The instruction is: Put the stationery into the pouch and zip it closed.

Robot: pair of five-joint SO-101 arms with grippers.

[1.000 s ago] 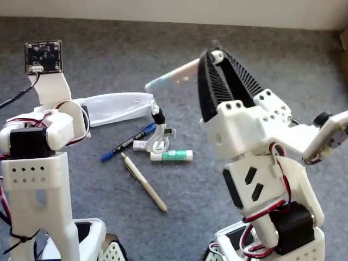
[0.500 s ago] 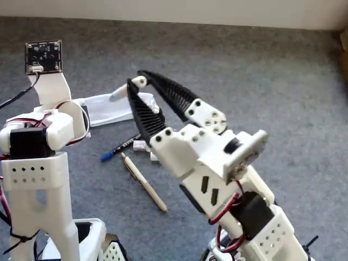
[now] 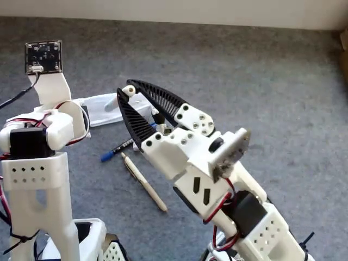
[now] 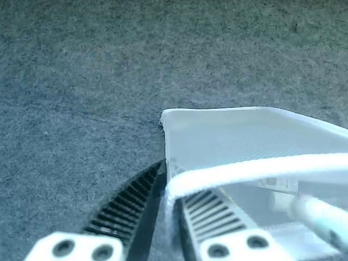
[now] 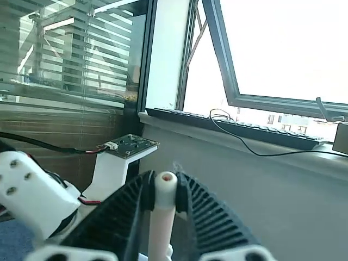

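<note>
Change: within the last second the right pincer has swung from high over the counter down and across to the pouch, bringing a pale marker with it.
Right pincer: clamped on the marker near its white capped end. The shaft runs out between the jaws toward the pouch mouth.
Left pincer: closed on the pouch rim at one corner, holding that edge raised. It has not shifted during the swing.
Marker: the teal tip sits under the raised rim in the left wrist view. It appears to be just inside the mouth, though that angle does not settle how deep.
Pouch: lies on the counter beside the left arm, mouth open, zip not drawn.
Outstanding items: a blue pen and a beige pen lie on the counter near the pouch, where they were a second ago.
Stage, as judged: the carry is done and the insertion is in hand. The task is well short of halfway, with at least two pieces left to load and the zip to close.
Next move, as judged: push the marker further along the pouch before the jaws part, so it does not roll back out.
Risk, as judged: pressing the marker against the fabric could drag the rim out of the left pincer.
</note>
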